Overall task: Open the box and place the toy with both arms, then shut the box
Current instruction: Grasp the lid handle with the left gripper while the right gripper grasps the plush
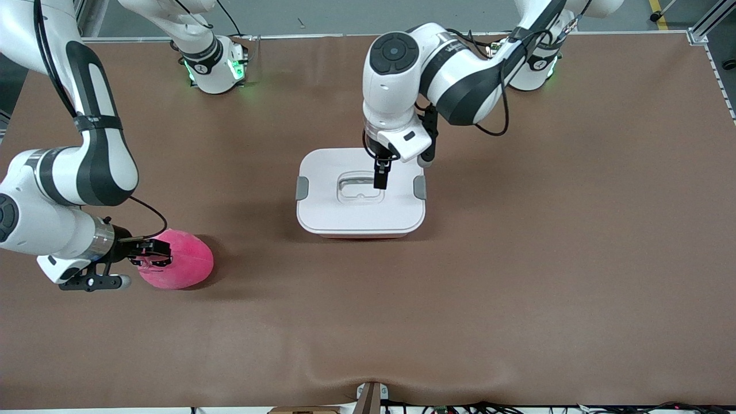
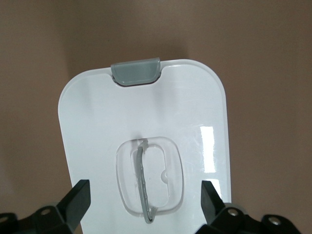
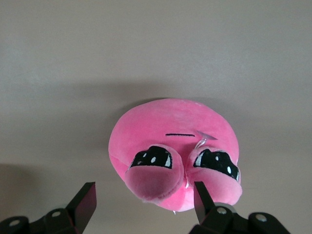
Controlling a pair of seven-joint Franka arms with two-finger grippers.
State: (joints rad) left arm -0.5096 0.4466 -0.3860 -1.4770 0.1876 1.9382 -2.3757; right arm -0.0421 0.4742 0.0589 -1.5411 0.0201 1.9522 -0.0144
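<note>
Lidded box [image 1: 360,215] well apart from toy [image 1: 184,261]

Pale pink box [image 1: 360,192] shut under white lid, mid-table; hot-pink toy [image 1: 184,261] toward right arm's end.

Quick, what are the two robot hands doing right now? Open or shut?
Left gripper: open over the box lid's handle, holding nothing.
Right gripper: open above the toy on the table, not yet squeezing it.

bare brown table [image 1: 517,276] between toy [image 1: 184,261] and box [image 1: 360,198], left pincer [image 1: 380,175] blocking the lid handle [image 1: 359,190]
</note>
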